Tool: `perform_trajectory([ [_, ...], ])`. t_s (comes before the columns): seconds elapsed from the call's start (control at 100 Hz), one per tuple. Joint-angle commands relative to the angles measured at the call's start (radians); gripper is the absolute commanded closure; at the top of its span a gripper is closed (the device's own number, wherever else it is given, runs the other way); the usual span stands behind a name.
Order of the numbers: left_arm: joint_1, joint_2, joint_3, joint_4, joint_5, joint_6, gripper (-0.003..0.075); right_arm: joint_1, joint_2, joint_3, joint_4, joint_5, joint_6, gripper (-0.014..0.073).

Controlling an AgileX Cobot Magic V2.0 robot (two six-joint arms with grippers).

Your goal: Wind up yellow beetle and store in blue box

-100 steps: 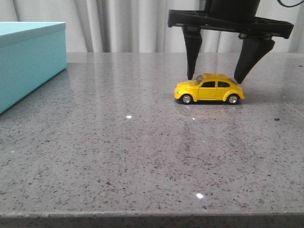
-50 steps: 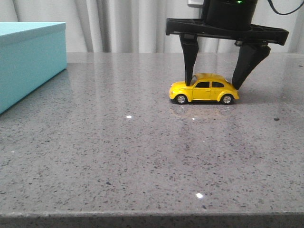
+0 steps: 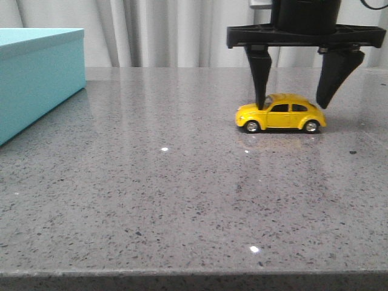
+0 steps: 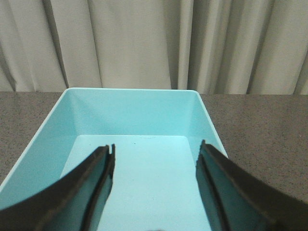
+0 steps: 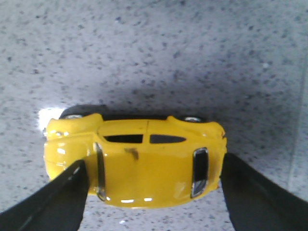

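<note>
Your table point(image 3: 151, 200) is a grey speckled slab filling the front view, with pale curtains point(image 3: 157, 30) behind it; at its left edge sits the blue box point(image 3: 36, 73), only partly in frame there, while your left wrist view looks across into it and shows a bare turquoise floor and walls point(image 4: 139, 115); your left gripper point(image 4: 156, 187) hangs over that open box with its jaws spread wide and nothing between them; your right gripper point(image 3: 297, 100) stands upright over the right side of the table, well apart from the box, jaws spread and straddling the beetle point(image 3: 280, 113) lengthwise, one fingertip at the bonnet end and the other at the tail; in your right wrist view the fingers point(image 5: 57, 202) flank the beetle point(image 5: 139, 159) closely at both ends, but whether they actually touch the bodywork is hard to tell from here; the beetle rests on all its wheels on the table, nose pointing toward the box, its roof glossy with a small dark mark near the middle.
</note>
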Motion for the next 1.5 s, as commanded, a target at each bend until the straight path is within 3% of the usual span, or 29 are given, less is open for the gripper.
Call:
perform_trajectory([
  [0.0,0.001,0.004,-0.037,-0.011,-0.075,0.0,0.0352,-0.027,-0.037,-0.017,-0.084,0.074,-0.003,0.0025],
  [0.26,0.001,0.004,-0.037,-0.011,-0.075,0.0,0.0352,-0.097,-0.094,0.044,-0.132,0.092,-0.012,0.0025],
  [0.6,0.001,0.004,-0.037,-0.011,-0.077,0.0,0.0352,-0.248,-0.24,0.227,-0.133,0.005,-0.06,0.0025],
  [1.03,0.001,0.004,-0.037,-0.013,-0.108,0.0,0.0352,-0.241,-0.466,0.226,-0.111,-0.029,-0.134,0.0025],
  [1.49,0.001,0.004,-0.037,-0.027,-0.101,0.0,0.0352,-0.241,-0.781,0.432,-0.11,-0.271,-0.144,0.0025],
])
